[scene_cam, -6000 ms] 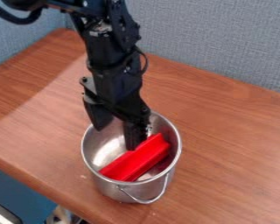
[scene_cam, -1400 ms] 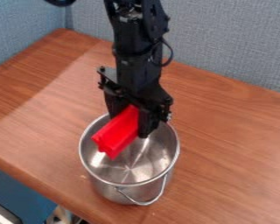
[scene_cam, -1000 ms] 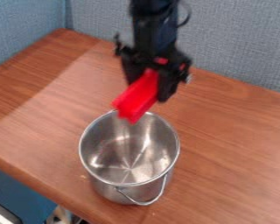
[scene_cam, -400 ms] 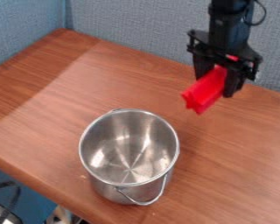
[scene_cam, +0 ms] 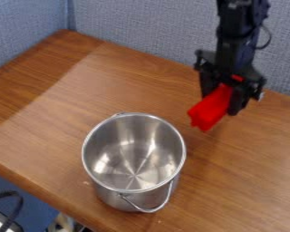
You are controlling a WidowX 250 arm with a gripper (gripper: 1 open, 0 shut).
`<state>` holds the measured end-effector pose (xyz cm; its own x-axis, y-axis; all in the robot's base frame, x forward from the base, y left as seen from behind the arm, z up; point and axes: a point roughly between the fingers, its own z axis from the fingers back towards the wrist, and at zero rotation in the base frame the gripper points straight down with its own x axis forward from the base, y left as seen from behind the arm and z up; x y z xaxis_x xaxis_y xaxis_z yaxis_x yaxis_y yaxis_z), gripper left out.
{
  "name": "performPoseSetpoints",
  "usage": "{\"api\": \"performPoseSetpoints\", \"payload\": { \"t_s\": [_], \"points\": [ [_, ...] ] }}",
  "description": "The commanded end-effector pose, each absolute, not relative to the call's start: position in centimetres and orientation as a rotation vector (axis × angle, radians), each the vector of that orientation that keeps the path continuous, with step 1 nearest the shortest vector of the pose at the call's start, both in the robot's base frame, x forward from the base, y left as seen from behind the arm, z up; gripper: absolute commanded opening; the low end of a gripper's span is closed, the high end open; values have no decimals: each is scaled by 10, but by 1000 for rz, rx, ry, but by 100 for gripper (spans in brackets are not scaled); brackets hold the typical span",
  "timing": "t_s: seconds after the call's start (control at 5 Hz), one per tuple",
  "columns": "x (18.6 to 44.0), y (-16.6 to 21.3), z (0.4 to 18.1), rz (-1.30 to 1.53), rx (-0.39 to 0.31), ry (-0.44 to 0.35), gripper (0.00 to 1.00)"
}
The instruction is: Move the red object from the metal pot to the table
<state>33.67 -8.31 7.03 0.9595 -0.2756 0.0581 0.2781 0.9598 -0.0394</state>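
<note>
One pot (scene_cam: 134,161) is sitting empty at the left, near the table's (scene_cam: 62,82) front edge. To its right, well clear of the rim, the gripper (scene_cam: 227,93) is pointing straight down and clamping the block (scene_cam: 212,107) by its upper end. The block is hanging tilted, its long axis slanting down and leftward, its lower end nearest the bare wood below. Whether that end is touching the table is not clear; I judge lowering and release as remaining.
</note>
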Motion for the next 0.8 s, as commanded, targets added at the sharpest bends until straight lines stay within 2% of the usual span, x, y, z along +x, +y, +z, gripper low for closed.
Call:
{"api": "performPoseSetpoints", "payload": {
  "t_s": [0.0,0.6],
  "points": [
    [339,-73,77,-250,-43,-107,0],
    [345,-66,67,-249,-25,-95,0]
  ]
}}
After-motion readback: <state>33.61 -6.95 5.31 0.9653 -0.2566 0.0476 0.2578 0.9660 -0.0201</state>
